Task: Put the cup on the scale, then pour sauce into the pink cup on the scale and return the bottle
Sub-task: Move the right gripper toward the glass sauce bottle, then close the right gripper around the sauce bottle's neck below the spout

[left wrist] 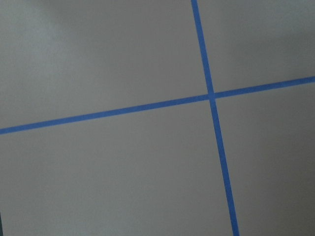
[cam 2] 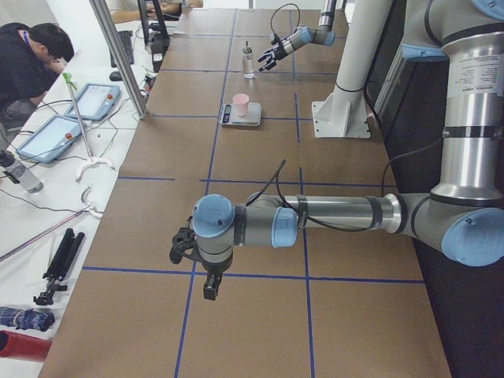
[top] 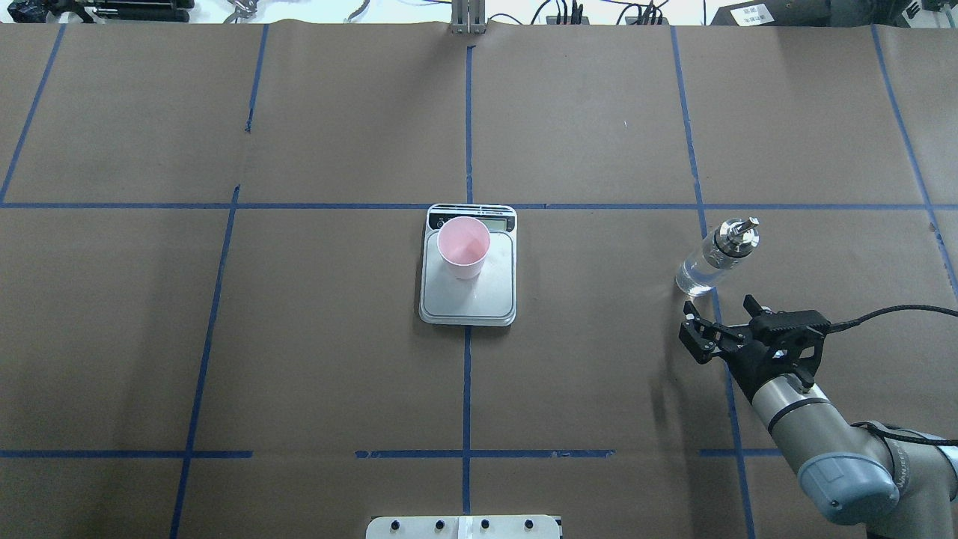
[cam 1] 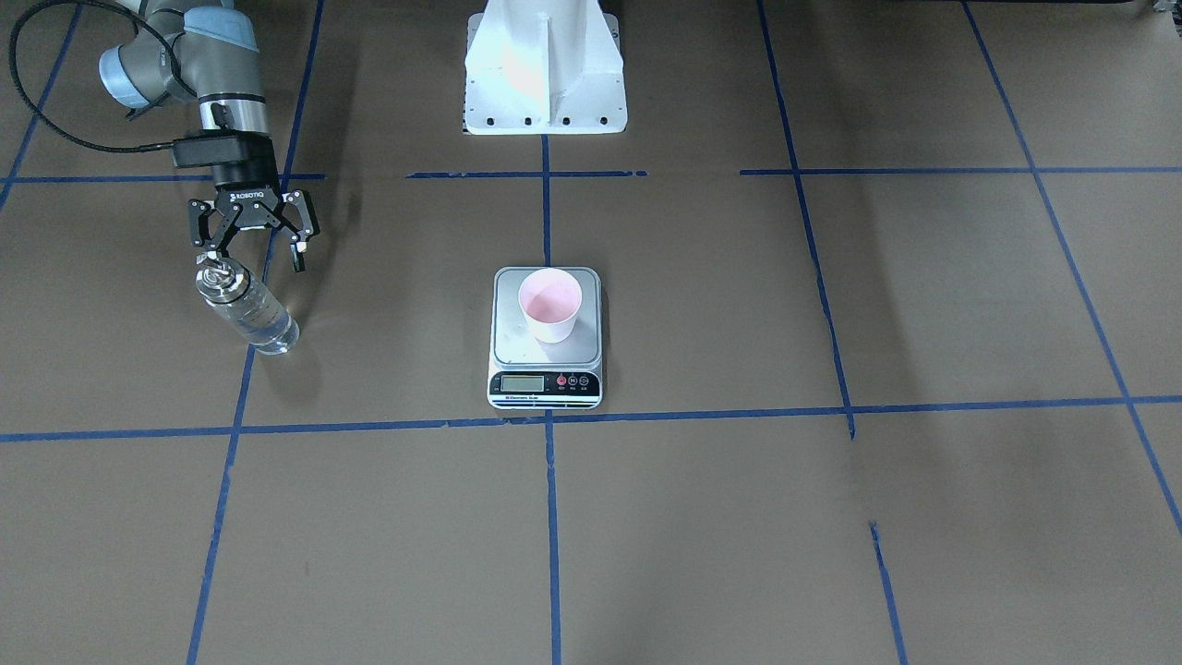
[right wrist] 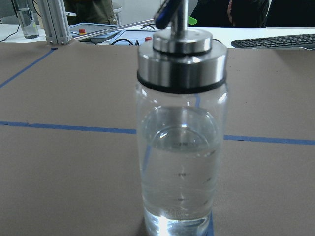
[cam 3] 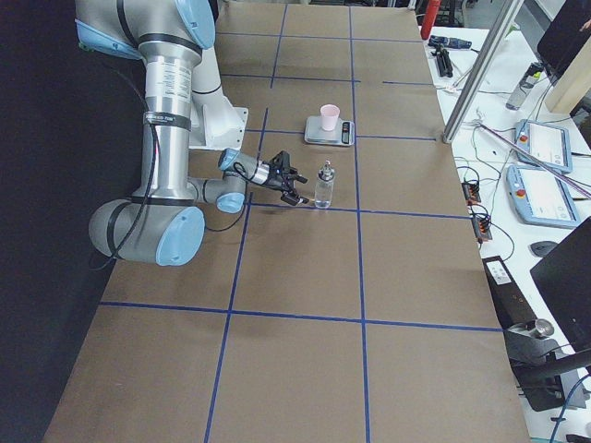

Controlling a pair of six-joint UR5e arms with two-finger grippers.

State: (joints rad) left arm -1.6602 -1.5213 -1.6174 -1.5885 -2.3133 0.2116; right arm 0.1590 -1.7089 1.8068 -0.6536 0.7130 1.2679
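The pink cup (cam 1: 550, 305) (top: 464, 247) stands upright on the silver scale (cam 1: 517, 349) (top: 468, 305) at the table's middle. The clear glass bottle (cam 1: 245, 309) (top: 715, 258) with a silver pourer cap stands upright on the table, partly filled with clear sauce (right wrist: 181, 167). My right gripper (cam 1: 254, 257) (top: 718, 305) is open just behind the bottle, level with it and not touching it. The right wrist view shows the bottle (right wrist: 182, 142) close and centred. My left gripper (cam 2: 197, 264) hangs over the table's near end in the left exterior view only, and it is open.
The white robot base (cam 1: 543, 69) stands behind the scale. Blue tape lines (left wrist: 211, 96) grid the brown paper table. A person (cam 2: 27, 63) sits beside the table with tablets (cam 2: 87, 98) and cables at its far edge.
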